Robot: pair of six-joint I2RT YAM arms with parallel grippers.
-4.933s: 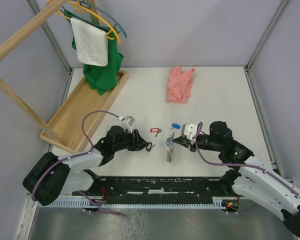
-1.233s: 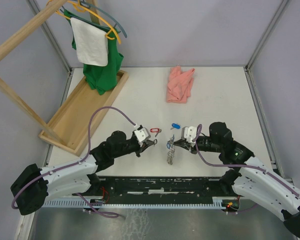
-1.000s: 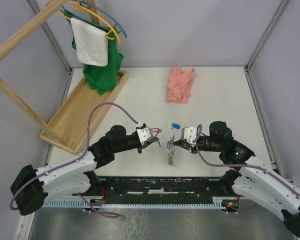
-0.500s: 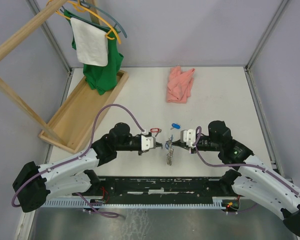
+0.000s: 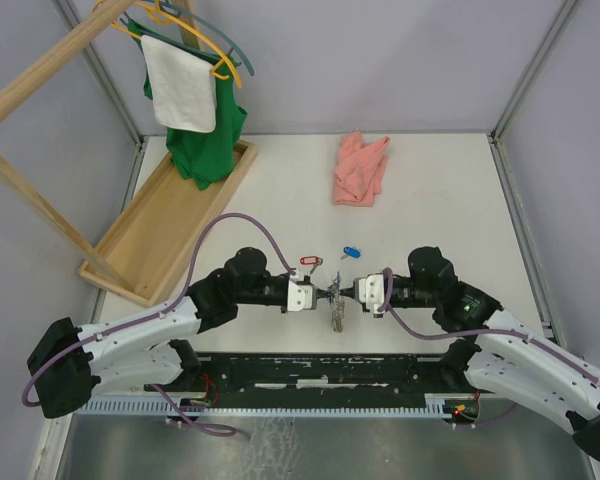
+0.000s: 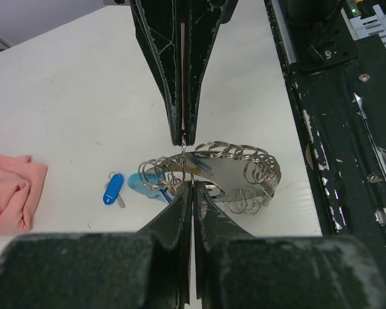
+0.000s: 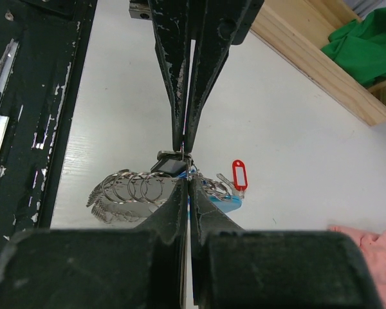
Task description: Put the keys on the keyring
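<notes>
Near the middle of the desk's [image 5: 440,200] near edge, the keyring [image 6: 260,175] is being held up at one point between the two tools. Most of its silvery rings are hanging above the desk, and its light-blue tag [image 6: 145,185] is hanging beside them. One thin ring is being pinched at the tip of the right tool [image 6: 183,138], whose fingers are pressed together. Tip to tip with it, the left tool [image 7: 183,149] is being pressed together on a black-tagged key [image 7: 170,163], which is hanging just over the rings. Whether the key is touching them cannot be told.

Just beyond, toward the far edge, a red-tagged key [image 5: 310,261] and a blue-tagged key [image 5: 350,252] are lying apart from each other on the desk. Farther out, near the far edge, a pink cloth [image 5: 360,168] is lying crumpled. Along the left edge a wooden tray [image 5: 140,240] is lying. A green garment [image 5: 205,140] and a white towel [image 5: 180,85] are hanging on hangers over the tray's far end.
</notes>
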